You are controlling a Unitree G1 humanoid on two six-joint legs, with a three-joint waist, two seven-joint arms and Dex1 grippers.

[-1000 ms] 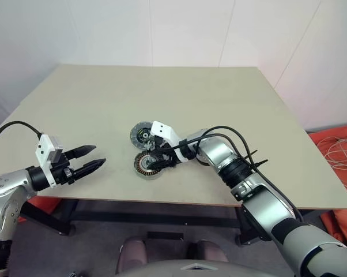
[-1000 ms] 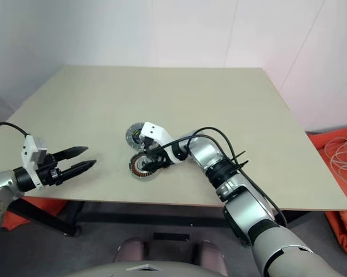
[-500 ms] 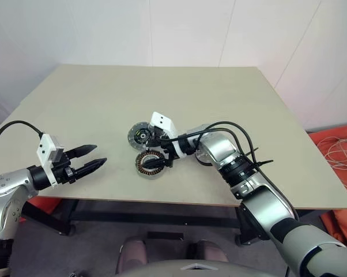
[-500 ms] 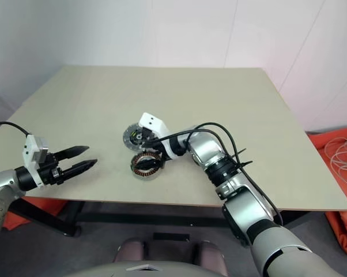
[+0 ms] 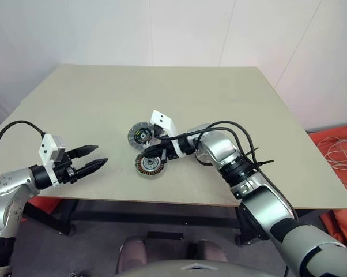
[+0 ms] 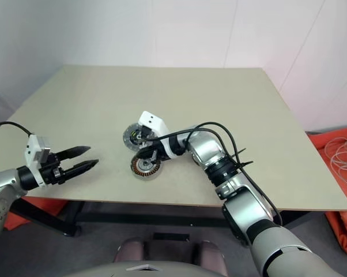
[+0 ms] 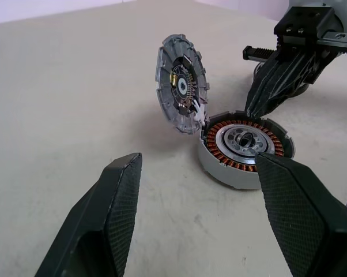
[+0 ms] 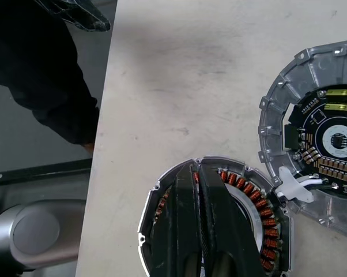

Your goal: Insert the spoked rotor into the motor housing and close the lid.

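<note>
Copper-brown windings ring the inside of the motor housing (image 7: 244,149), which sits flat on the beige counter (image 5: 104,109) near its front edge. Within that ring lies the spoked rotor (image 7: 246,139), a shiny silver disc with holes between its spokes and a small hub at the middle, lying level inside the housing. The lid (image 7: 181,84) is off the housing: a grey disc with a notched rim, a dark centre and small yellow marks. In the left wrist view it stands tilted on its edge just beside the housing, its inner face turned outward, and a short white lead joins its lower rim to the housing's rim. In the head views the lid (image 5: 142,135) appears next to the housing (image 5: 149,165) on the side farther from the counter's front edge. The right gripper (image 5: 152,161) reaches in from the right and points down over the housing; its jaws are pressed together with no gap, their tips just above the windings at the housing's rim, and nothing is held between them. Whether the tips touch the metal cannot be told. The left gripper (image 5: 98,157) hangs above the counter's front left edge, well apart from the parts, its jaws spread wide and empty, aimed toward the housing. Orange fabric (image 5: 338,144) with white cable (image 5: 342,156) lies on the floor past the counter's right side.
</note>
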